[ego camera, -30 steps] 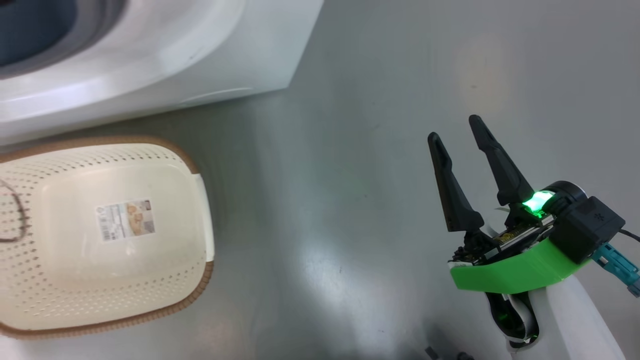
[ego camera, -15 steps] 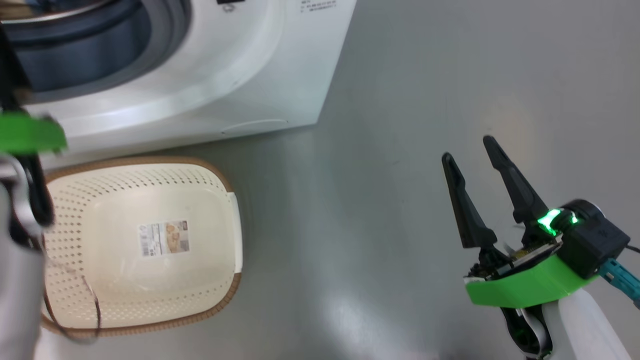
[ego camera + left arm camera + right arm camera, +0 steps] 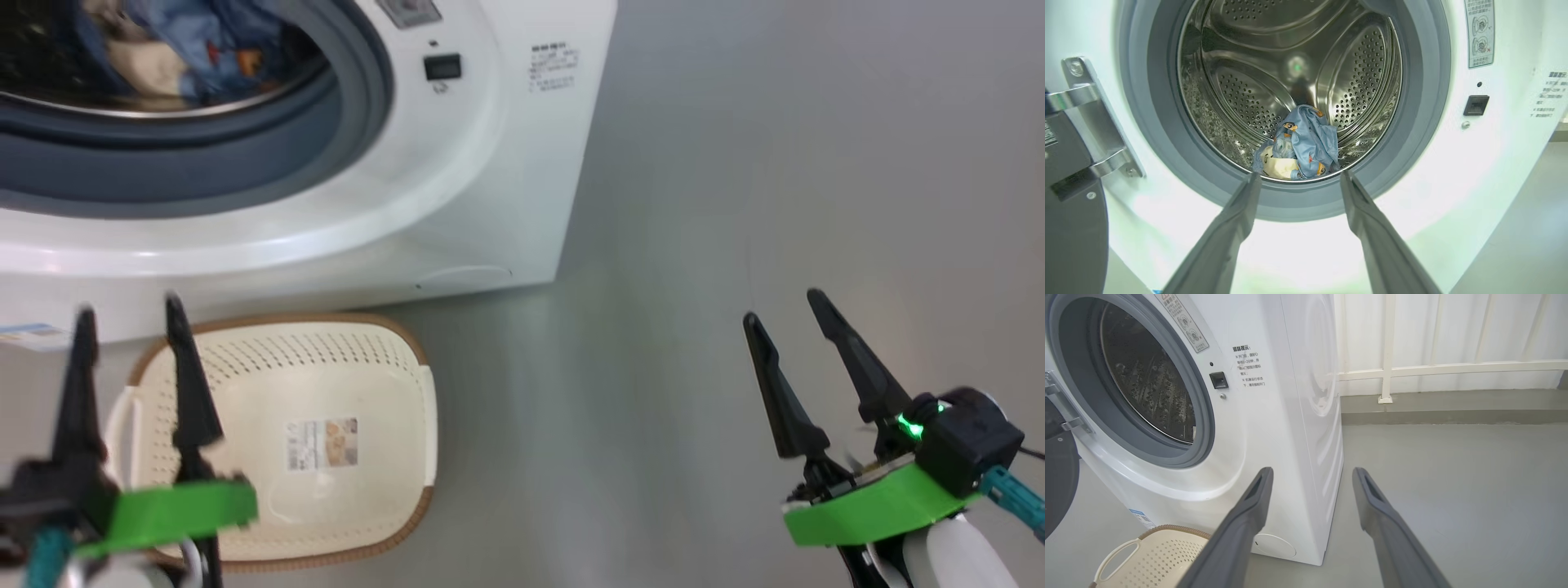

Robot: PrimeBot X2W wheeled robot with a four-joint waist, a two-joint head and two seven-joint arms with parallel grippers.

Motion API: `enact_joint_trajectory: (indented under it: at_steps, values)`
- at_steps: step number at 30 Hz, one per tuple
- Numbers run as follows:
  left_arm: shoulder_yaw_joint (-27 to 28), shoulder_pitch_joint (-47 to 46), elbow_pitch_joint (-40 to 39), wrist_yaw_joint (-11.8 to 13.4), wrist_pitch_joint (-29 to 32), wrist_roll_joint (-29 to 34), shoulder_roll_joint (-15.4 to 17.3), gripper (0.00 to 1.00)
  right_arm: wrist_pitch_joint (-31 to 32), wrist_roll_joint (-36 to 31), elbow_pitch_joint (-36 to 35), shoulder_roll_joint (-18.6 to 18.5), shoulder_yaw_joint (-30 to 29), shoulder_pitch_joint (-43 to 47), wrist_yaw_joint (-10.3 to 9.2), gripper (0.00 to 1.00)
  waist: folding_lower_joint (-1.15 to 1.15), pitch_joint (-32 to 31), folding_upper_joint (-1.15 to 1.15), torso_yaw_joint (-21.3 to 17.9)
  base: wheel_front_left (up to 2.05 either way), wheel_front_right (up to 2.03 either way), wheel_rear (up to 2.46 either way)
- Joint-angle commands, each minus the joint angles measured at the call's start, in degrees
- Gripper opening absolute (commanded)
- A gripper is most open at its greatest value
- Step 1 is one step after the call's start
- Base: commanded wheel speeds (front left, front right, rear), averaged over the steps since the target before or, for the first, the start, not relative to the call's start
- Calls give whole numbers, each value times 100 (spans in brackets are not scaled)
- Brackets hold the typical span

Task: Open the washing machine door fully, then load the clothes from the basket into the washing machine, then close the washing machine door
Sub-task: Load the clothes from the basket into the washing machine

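Note:
The washing machine (image 3: 490, 163) stands with its mouth uncovered. The washing machine door (image 3: 1073, 228) hangs swung out at the left edge on its steel hinge (image 3: 1094, 118). The clothes (image 3: 1302, 147), blue printed fabric with a cream piece, lie at the bottom of the steel drum; the head view shows the clothes (image 3: 188, 49) at its top left. The basket (image 3: 326, 359) sits on the floor before the machine, with just a label sticker on its floor. My left gripper (image 3: 127, 309) is open over the basket's left side, pointing at the drum. My right gripper (image 3: 782, 307) is open above bare floor to the right.
Grey floor (image 3: 653, 327) stretches right of the machine. A white wall with a rail (image 3: 1453, 367) and a low ledge runs behind it. The basket's handle and rim (image 3: 1151, 547) lie close under the machine's front, near a blue sticker (image 3: 1141, 516) and a round flap (image 3: 1274, 545).
The head camera has tilted up, bringing the drum and the clothes into sight. My left gripper, out of view a second ago, now shows at the lower left. Both stay open.

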Motion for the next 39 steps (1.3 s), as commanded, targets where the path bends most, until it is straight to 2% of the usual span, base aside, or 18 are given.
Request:
enact_joint_trajectory:
  at_steps: [1, 6, 16, 24, 39]
  values:
    - [177, 180, -270, 75, -39, 53, 112, 100, -27, -62, -101, -65, 83, 171, 16, 100, 1, -464, 0, 265, 0, 0, 0]
    - [55, 825, -414, 127, -43, 134, -32, 100, -27, -74, -3, -92, 45, 501, 16, 100, 1, -967, 0, 483, 0, 0, 0]
    - [-88, 1703, -313, -26, -45, 292, -192, 100, -27, -125, 59, -62, -3, 1187, 16, 100, 1, -1758, 0, 734, 0, 0, 0]
    - [-242, 1936, -162, -250, -45, 348, -224, 100, -27, -176, 72, 8, -27, 1498, 16, 100, 1, -2128, 0, 714, 0, 0, 0]
    - [-181, 2105, -13, -400, -45, 311, -214, 100, -27, -227, 65, 155, -183, 1733, 16, 100, 1, -2396, 0, 604, 0, 0, 0]
